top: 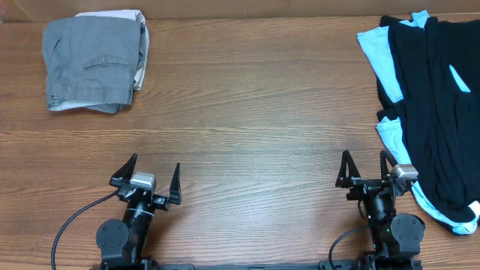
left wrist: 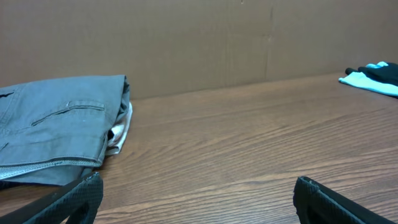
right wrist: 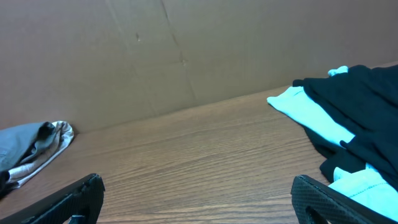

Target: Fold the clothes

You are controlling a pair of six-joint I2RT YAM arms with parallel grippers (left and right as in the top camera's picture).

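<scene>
Folded mid-grey shorts [top: 91, 61] with a welt pocket lie at the far left of the table, on top of a beige garment [top: 133, 19]. They also show in the left wrist view [left wrist: 59, 127] and the right wrist view [right wrist: 25, 146]. A loose pile of black clothes [top: 439, 105] over light-blue clothes [top: 375, 49] lies at the far right; it also shows in the right wrist view [right wrist: 360, 106]. My left gripper [top: 146, 176] is open and empty near the front edge. My right gripper [top: 366, 169] is open and empty, just left of the pile.
The wooden table [top: 247, 112] runs between the two heaps. A brown cardboard wall [left wrist: 199, 37] stands along the table's far edge.
</scene>
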